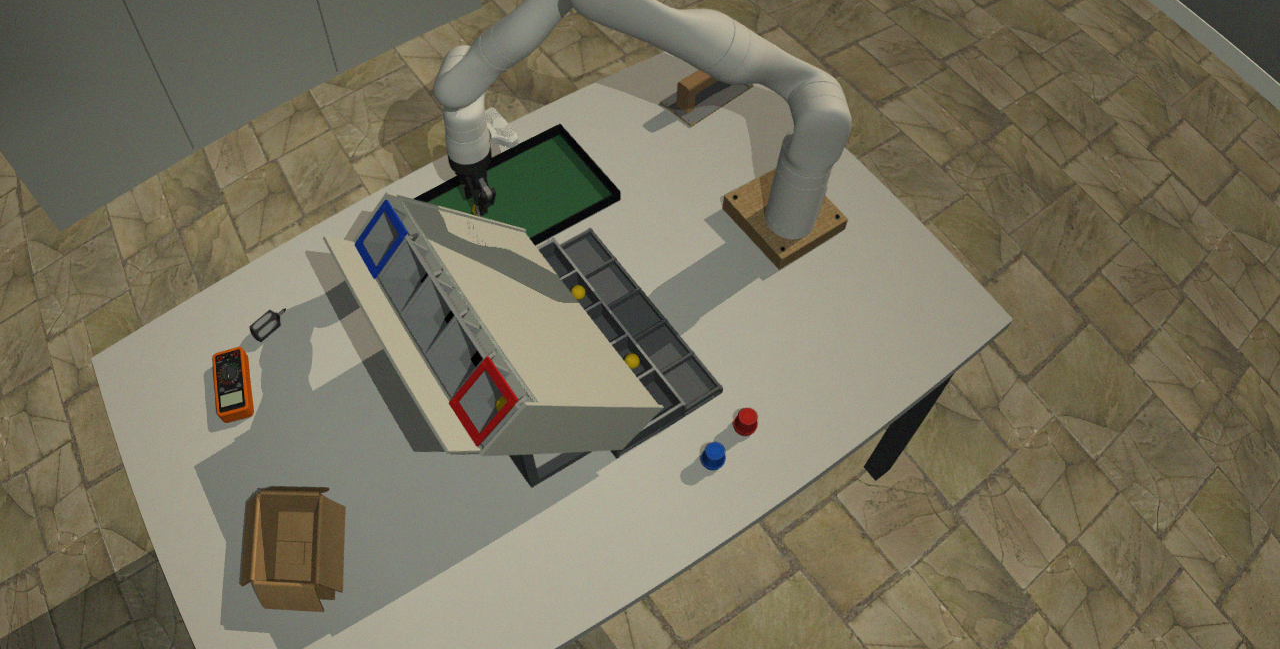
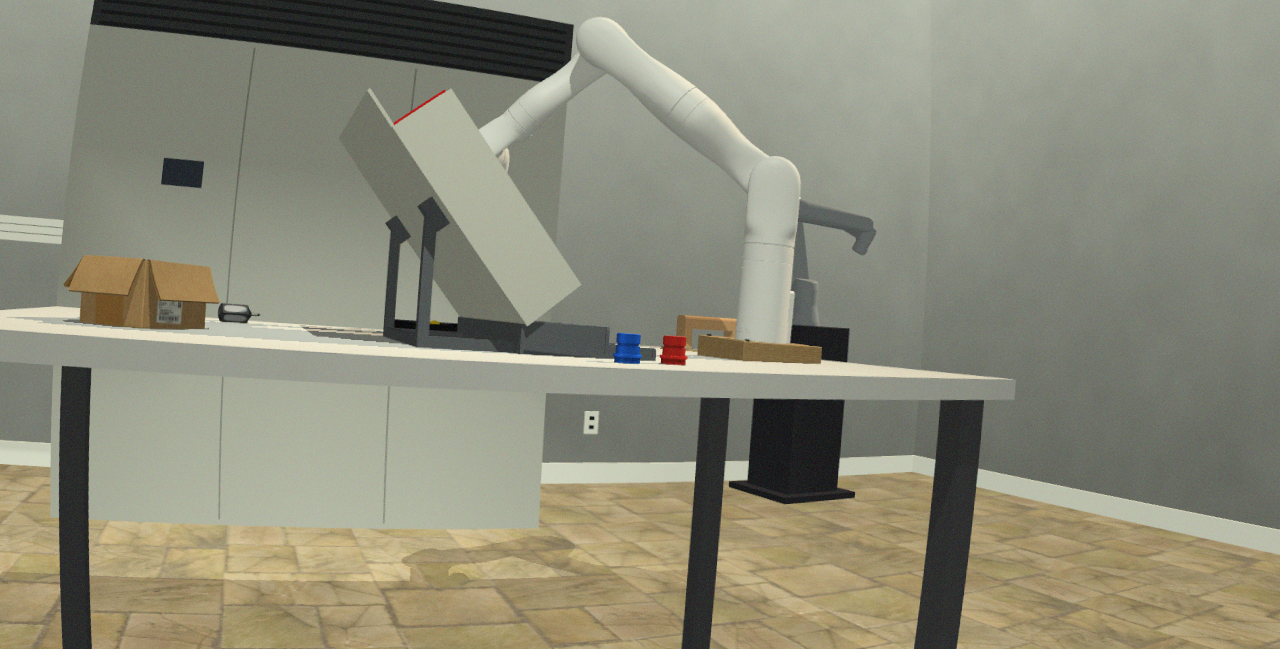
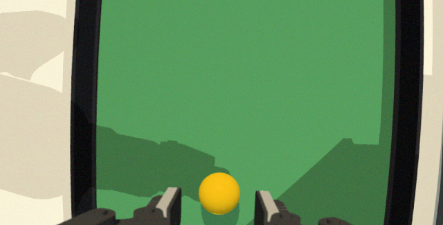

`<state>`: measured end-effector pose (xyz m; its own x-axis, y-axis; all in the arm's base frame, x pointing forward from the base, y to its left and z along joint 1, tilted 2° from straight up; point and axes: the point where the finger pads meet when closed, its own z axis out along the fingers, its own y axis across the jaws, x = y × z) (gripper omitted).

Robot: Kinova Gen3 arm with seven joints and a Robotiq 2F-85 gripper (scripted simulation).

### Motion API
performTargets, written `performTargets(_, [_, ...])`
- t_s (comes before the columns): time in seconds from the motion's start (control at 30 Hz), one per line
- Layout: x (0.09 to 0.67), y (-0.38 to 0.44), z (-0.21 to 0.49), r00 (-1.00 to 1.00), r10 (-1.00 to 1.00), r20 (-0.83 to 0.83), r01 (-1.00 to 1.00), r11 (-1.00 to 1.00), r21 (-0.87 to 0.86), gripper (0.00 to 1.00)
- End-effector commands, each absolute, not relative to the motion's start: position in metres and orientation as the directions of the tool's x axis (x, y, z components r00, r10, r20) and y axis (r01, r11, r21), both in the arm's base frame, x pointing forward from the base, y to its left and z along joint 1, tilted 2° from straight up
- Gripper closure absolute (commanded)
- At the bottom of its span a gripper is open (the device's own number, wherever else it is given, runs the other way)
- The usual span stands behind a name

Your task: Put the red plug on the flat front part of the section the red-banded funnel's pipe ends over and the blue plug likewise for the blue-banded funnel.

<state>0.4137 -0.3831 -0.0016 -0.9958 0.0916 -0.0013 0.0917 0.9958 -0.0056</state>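
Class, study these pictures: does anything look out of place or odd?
One oddity: a yellow marble sits inside the red-banded funnel, perhaps stuck at a blocked pipe. Otherwise nothing looks spilled or damaged; both plugs stand upright.

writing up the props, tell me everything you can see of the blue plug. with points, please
The blue plug (image 1: 713, 455) (image 2: 627, 349) is a small, round, solid-blue piece, glossy like plastic, with a narrower top above a wider lower part and a groove around its middle. It stands upright on the table (image 1: 850, 358) (image 2: 895, 381), its base on the surface and its shadow beside it. It is near the table's edge, next to the red plug (image 1: 744, 421) (image 2: 674, 349) but apart from it. Nothing grips it.
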Motion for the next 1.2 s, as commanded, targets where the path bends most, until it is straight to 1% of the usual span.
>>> performTargets(0.0, [0.4135,-0.3823,-0.0038,-0.996,0.091,-0.002,0.091,0.996,-0.005,0.5])
performTargets(1.17, [0.4116,-0.3813,-0.0055,-0.996,0.092,-0.004,0.092,0.996,-0.008,0.5])
